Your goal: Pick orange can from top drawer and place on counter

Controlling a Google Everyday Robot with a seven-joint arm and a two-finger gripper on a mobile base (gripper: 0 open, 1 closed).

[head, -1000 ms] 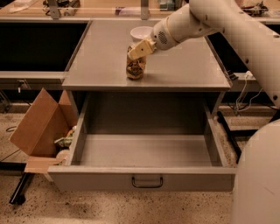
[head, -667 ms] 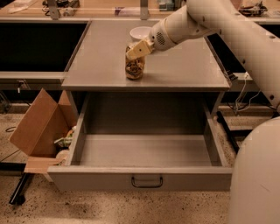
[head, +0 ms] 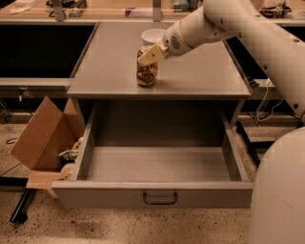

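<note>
The orange can point(head: 147, 76) stands upright on the grey counter point(head: 205, 71), left of its middle. My gripper point(head: 149, 55) sits right at the can's top, reaching in from the right, and covers the can's upper end. The top drawer point(head: 157, 164) below is pulled wide open, and the grey inside that I can see holds nothing. Its dark bar handle point(head: 160, 198) faces me on the front panel.
A white bowl point(head: 153, 35) sits on the counter just behind the can. An open cardboard box point(head: 40, 136) with scraps stands on the floor left of the drawer. A light wooden bench point(head: 109, 7) runs along the back. My white body point(head: 279, 190) fills the right foreground.
</note>
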